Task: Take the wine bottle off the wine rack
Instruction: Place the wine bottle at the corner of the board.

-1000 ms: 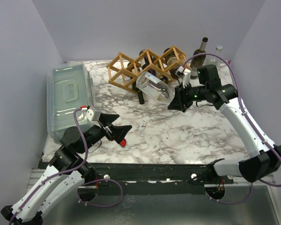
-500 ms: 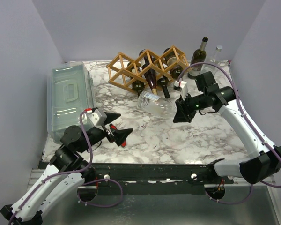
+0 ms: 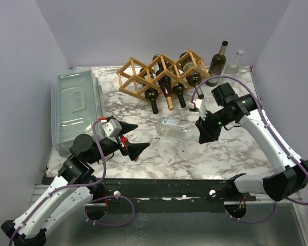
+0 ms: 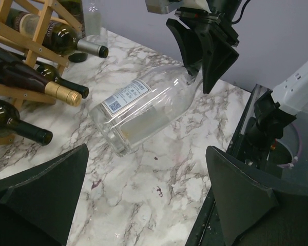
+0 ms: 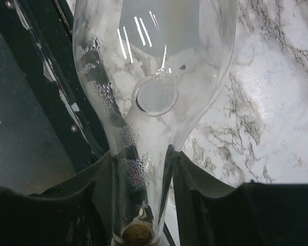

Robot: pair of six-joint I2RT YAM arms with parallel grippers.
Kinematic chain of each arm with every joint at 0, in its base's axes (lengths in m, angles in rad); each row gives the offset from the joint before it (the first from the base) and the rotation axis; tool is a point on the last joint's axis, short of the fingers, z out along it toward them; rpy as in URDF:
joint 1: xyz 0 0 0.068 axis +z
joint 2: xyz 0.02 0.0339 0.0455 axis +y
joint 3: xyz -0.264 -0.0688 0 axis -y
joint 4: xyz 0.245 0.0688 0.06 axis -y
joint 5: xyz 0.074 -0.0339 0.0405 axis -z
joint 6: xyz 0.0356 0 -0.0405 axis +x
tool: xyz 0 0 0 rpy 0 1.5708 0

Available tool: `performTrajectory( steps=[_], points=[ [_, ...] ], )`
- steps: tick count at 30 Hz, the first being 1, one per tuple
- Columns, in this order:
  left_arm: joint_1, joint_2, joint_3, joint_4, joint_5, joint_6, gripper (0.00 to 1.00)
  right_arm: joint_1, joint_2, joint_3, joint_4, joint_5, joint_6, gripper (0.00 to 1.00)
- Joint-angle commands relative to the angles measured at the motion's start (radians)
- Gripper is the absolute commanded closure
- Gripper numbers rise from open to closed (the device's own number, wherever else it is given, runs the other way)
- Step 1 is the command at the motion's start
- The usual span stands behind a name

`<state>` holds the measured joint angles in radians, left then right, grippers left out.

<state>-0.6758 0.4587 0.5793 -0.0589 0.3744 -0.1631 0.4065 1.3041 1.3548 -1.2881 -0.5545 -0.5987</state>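
My right gripper (image 3: 206,131) is shut on the neck of a clear glass wine bottle (image 3: 175,128) with a white label. The bottle lies nearly flat over the marble, base pointing left, well in front of the wine rack (image 3: 159,72). In the right wrist view both fingers (image 5: 187,177) clamp the neck of the bottle (image 5: 154,77) just above its cork. The left wrist view shows the bottle (image 4: 143,110) sloping down from the right gripper (image 4: 197,77), its base above the table. The tan rack (image 4: 20,46) holds several dark bottles (image 3: 167,91). My left gripper (image 3: 135,138) is open and empty, left of the bottle's base.
A clear lidded plastic bin (image 3: 77,105) stands along the left edge. An upright dark bottle (image 3: 218,59) and an upright clear one (image 3: 236,60) stand at the back right. Dark bottle necks (image 4: 66,92) stick out of the rack toward the front.
My right gripper has carried the clear bottle away from the rack, toward the front middle of the table, and lowered it. My left gripper has drifted a little to the right, still open.
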Motion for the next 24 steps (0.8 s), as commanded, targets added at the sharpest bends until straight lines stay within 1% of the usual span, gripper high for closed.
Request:
performTrajectory(
  steps=[1,8,11,15,24],
  points=[
    [0.002,0.032,-0.016,0.053,0.092,-0.002,0.01,0.012,-0.012,0.092,-0.016,-0.024,-0.113,1.00],
    [-0.004,0.088,-0.048,0.143,0.144,-0.034,0.01,0.019,0.012,0.108,-0.090,0.051,-0.164,1.00],
    [-0.021,0.111,-0.065,0.177,0.151,-0.025,0.01,0.024,0.026,0.114,-0.120,0.086,-0.182,1.00],
    [-0.072,0.141,-0.080,0.202,0.108,0.016,0.01,0.032,0.036,0.121,-0.132,0.148,-0.187,1.00],
    [-0.195,0.241,-0.110,0.243,-0.034,0.102,0.01,0.063,0.060,0.122,-0.131,0.261,-0.170,1.00]
  ],
)
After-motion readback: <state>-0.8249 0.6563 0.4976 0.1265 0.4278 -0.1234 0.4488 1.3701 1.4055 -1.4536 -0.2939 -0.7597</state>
